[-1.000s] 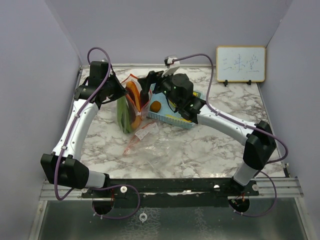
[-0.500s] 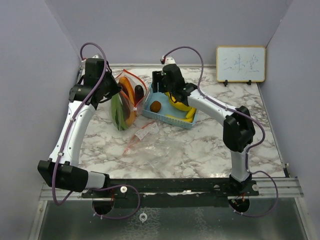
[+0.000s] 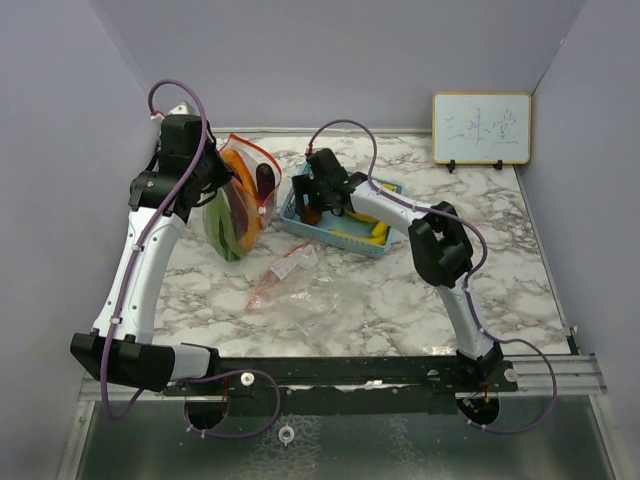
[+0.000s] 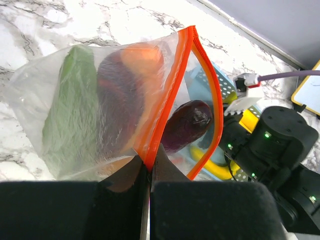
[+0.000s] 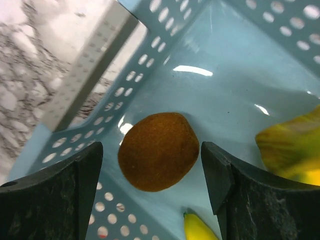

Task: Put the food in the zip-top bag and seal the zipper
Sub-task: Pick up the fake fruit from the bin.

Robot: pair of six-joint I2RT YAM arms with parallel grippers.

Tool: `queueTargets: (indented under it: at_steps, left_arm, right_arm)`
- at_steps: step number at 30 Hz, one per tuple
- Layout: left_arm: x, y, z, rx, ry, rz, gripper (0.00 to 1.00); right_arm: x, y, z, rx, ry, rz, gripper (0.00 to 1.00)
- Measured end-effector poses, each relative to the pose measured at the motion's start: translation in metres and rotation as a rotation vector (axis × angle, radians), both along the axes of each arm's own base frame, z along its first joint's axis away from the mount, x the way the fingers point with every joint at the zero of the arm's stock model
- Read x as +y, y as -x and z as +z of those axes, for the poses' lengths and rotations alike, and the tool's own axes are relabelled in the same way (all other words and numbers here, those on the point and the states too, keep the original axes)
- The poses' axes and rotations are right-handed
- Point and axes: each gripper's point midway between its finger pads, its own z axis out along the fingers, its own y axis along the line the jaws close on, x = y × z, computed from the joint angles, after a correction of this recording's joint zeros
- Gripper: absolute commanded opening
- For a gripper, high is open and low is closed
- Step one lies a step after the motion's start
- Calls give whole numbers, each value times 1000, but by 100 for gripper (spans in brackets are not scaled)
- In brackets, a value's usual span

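Top external view, starting at the near side: a loose bit of clear plastic [image 3: 290, 265] lies on the worktop [image 3: 350, 300]. A little farther back, the left tool [image 3: 205, 178] holds the zip-top bag [image 3: 235, 205] up off the worktop. The left wrist view shows that tool clenched on the bag's orange rim, and the mouth hangs open. Inside are the green leafy vegetable [image 4: 70, 110] and the orange carrot [image 4: 142, 57]. The purple eggplant [image 4: 187, 125] sits at the mouth and looks only partly in.

Just beside the bag is the blue basket [image 3: 385, 248]. The right tool [image 5: 150, 150] reaches down into it. Its two fingers [image 5: 50, 195] are spread wide, one on each side of the small brown fruit [image 5: 159, 150]. There is a gap on both sides, so it grips nothing. The yellow bananas [image 5: 290, 145] lie near the fruit in the same basket. At the back stands a small whiteboard [image 3: 481, 127].

I think the job is about half done. The brown fruit and the bananas have to go in, and then the zipper must be pressed shut.

Some things are hard to see. A dark purple shape shows through the bag next to the carrot, and I cannot tell if it is a second eggplant. The bananas are cut off at the edge of the right wrist view.
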Motion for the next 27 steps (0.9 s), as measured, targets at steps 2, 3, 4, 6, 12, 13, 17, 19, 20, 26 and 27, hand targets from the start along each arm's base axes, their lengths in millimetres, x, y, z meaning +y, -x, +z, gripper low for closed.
queueTargets:
  at_steps: [2,3,4,6,12,13,17,19,20,26,27]
  left_arm:
    - [1,1,-1,4,-8,-1,0]
    - [1,1,-1,6,-10,-2,0]
    - [1,1,-2,7,-13,-3,0]
    - [2,2,-2,9,-17,-5,0]
    - [2,2,-3,11,-21,-6,0]
    - [2,2,-3,11,-20,-6,0]
    - [2,2,-3,11,-19,-5,0]
    - [2,2,-3,11,-16,-5,0]
    - [1,2,-3,11,-14,-5,0]
    - [-11,1,-11,23,41,-39,0]
    - [-14,1,-15,29,57,-50,0]
  right_arm:
    - [0,2,-15,32,17,3,77]
    - [0,2,-22,42,25,4,75]
    - [-1,4,-31,60,40,4,73]
    - [0,1,-37,66,51,0,58]
    - [-2,-1,-35,66,65,-9,43]
    - [-3,0,-34,63,69,-10,43]
    - [-14,6,-18,45,84,-13,43]
    - [-18,9,1,20,77,-10,43]
    - [-19,10,16,0,65,-8,43]
    - [-16,32,137,-192,-134,110,43]
    - [-10,40,164,-237,-196,159,43]
